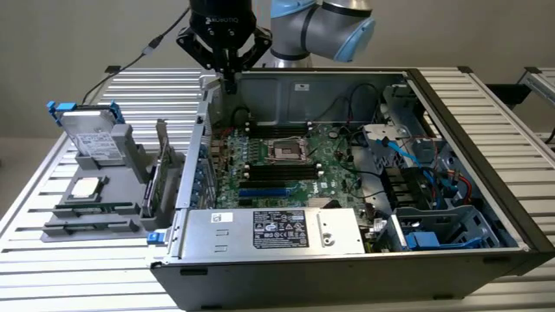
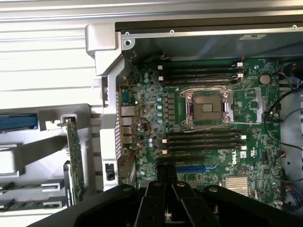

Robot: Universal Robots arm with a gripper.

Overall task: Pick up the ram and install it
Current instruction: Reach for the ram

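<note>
From here I see a ribbed bare-metal table (image 1: 69,266), a matt grey sheet-metal case (image 1: 277,97) and a matt black gripper (image 1: 229,86).

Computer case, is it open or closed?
Open: the case has no cover on top, and the motherboard and power supply inside are exposed.

1. Exterior view: open case (image 1: 347,279) sits on the slatted table (image 1: 52,260).
2. Motherboard (image 1: 325,166) lies flat inside, with the socket (image 1: 286,151) near its middle.
3. At six o'clock of the board is the power supply (image 1: 277,231), label facing up.
4. At three o'clock, blue cables (image 1: 416,153) run among the drive bays.
5. At nine o'clock of the case is a grey rack (image 1: 95,224). A hard drive (image 1: 91,136) stands at its far end, and a card (image 1: 161,156) is upright just beside the case wall.
</note>
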